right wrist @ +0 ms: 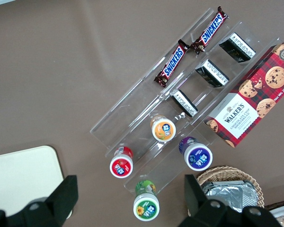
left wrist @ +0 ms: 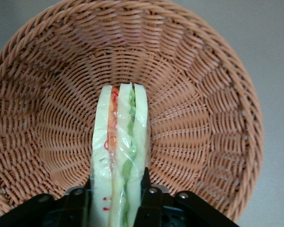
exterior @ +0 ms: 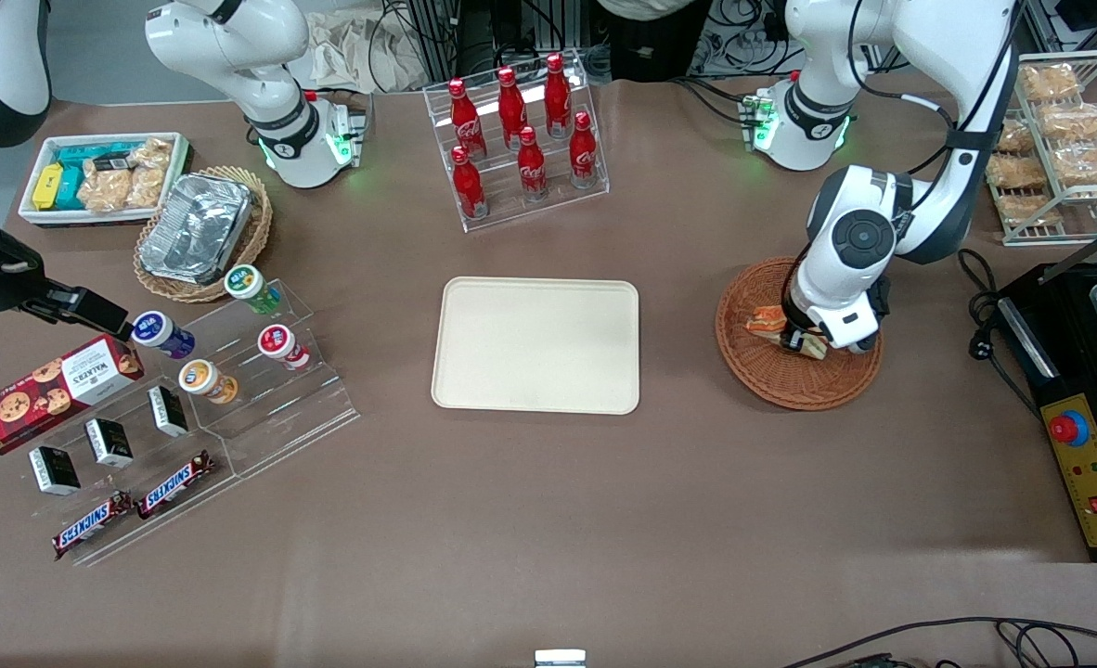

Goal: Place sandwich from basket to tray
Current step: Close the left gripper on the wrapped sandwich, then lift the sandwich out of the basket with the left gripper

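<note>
Gripper [left wrist: 117, 196] down inside wicker basket [left wrist: 199, 118], fingers clamped on sandwich [left wrist: 119, 156] flanks; cream tray [exterior: 536, 345] well apart.

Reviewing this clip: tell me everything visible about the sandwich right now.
The sandwich is a wedge of white bread slices with orange-red and green filling layers, wrapped in clear shiny film. It stands on edge, layers upright, inside the round reddish-brown wicker basket. The left gripper has its jaws closed on the outer bread faces, one on each side. In the front view it shows partly under the arm, over the basket's floor; whether it is lifted cannot be told.
</note>
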Controlling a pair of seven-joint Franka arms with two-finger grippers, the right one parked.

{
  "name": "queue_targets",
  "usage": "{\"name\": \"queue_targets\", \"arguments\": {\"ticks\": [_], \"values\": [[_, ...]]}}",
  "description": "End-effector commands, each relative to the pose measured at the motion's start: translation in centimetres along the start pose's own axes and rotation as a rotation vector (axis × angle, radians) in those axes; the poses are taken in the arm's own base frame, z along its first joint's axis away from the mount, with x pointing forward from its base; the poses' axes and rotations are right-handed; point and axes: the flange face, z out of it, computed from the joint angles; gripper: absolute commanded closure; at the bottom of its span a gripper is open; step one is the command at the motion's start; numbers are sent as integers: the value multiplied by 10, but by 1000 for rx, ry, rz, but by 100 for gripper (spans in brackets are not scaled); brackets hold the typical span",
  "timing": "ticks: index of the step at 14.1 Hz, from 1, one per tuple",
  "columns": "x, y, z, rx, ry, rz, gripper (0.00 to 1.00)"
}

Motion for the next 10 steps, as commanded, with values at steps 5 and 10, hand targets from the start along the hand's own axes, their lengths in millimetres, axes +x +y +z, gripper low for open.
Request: {"name": "queue_targets", "arguments": {"ticks": [5, 10], "values": [[29, 47, -115, 108, 19, 88, 100], [45, 52, -217, 140, -42, 405, 100]]}}
